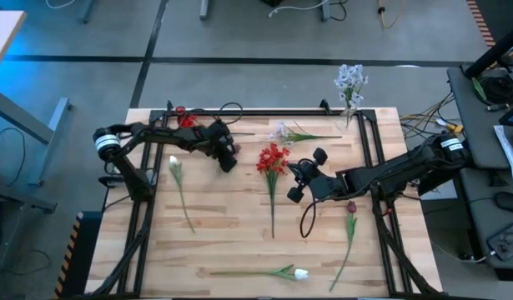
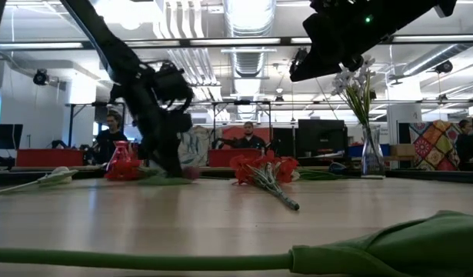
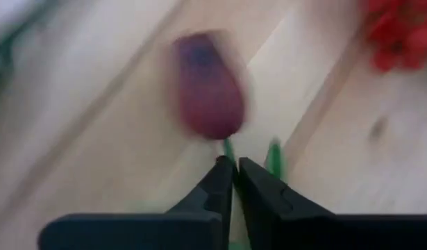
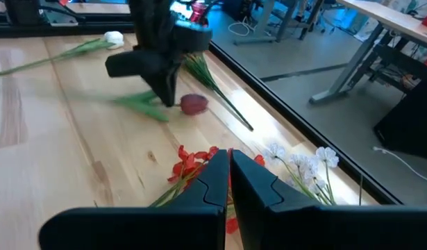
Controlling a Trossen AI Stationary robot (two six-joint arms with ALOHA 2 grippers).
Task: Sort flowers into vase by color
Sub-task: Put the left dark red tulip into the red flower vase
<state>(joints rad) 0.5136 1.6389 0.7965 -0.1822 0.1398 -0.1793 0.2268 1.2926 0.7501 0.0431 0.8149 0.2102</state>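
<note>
A: The left gripper [image 3: 232,170] was down at the table's back-left part, fingers pinched together on the thin green stem of a maroon tulip [image 3: 207,87], right under the bud.

B: Bud just off the fingertips, low over the wood. And the right gripper [image 4: 229,158]?

A: It hung near the middle of the table, fingers pressed together with nothing between them, the red cluster [image 1: 273,158] just beside it.

B: Where were the other flowers?

A: A pale blue-white spray [image 1: 350,82] stood in the glass vase [image 2: 372,154] at the back right edge. Another pale spray [image 1: 283,132] lay flat near the back. A white tulip [image 1: 174,163] lay on the left, a second white tulip [image 1: 300,273] along the front edge, and another maroon tulip [image 1: 351,207] on the right.

B: And something red [image 1: 183,116] sat at the back-left corner; I couldn't tell more.
</note>
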